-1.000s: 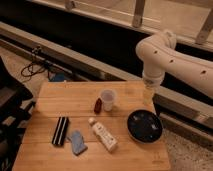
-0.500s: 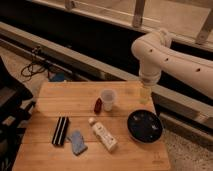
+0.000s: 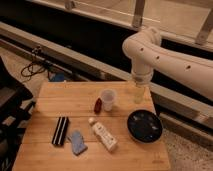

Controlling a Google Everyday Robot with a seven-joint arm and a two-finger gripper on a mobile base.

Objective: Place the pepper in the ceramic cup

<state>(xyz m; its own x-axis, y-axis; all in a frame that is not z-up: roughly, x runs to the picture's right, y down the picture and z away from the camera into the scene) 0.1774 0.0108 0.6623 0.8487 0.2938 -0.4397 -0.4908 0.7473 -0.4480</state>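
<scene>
The small dark red pepper stands on the wooden table, touching or just left of the white ceramic cup. The cup stands upright near the table's middle back. My gripper hangs from the white arm over the table's back right corner, to the right of the cup and apart from it. It holds nothing that I can see.
A wide dark round bowl sits at the right front. A white tube with a cap lies in the front middle. A blue cloth-like object and a black striped block lie at the front left. A dark chair stands left.
The arm has swung left and the gripper has moved a little closer to the cup. The objects on the table have not moved.
</scene>
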